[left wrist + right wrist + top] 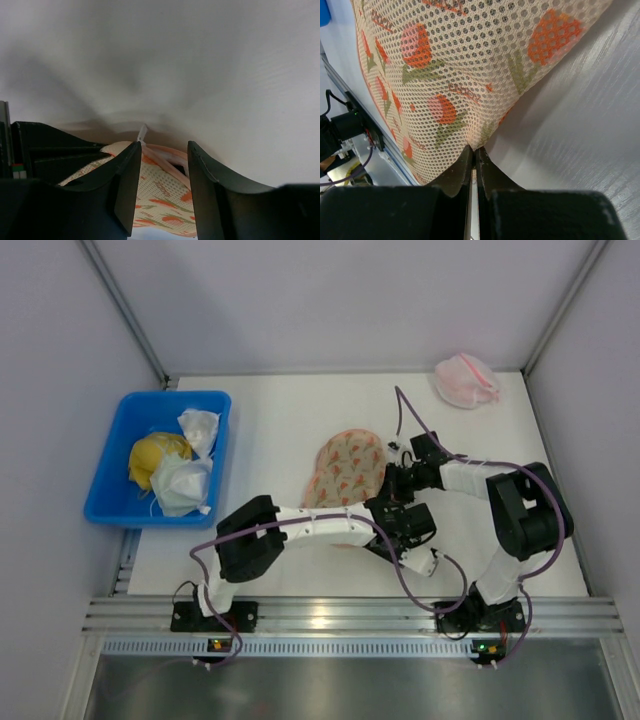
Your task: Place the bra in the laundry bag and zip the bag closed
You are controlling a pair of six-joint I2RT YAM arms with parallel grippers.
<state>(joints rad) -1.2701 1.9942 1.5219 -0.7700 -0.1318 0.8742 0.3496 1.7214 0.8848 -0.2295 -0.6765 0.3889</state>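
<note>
Right gripper (474, 149) sits closest to my lens, its jaws pressed together on the near edge of the laundry bag (445, 75), which lies in the middle of the white table (280, 420) between both arms. My left gripper (164, 146) stands open over the bag's rim, one finger on each side, holding nothing. Well apart, a blue bin (118, 440) sits at the left and a pink-and-white mesh bundle (465, 380) in the far right corner

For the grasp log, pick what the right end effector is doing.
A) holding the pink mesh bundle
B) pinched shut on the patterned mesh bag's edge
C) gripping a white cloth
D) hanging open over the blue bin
B: in the right wrist view, the right end effector has its fingers pressed together on the edge of the laundry bag.
</note>
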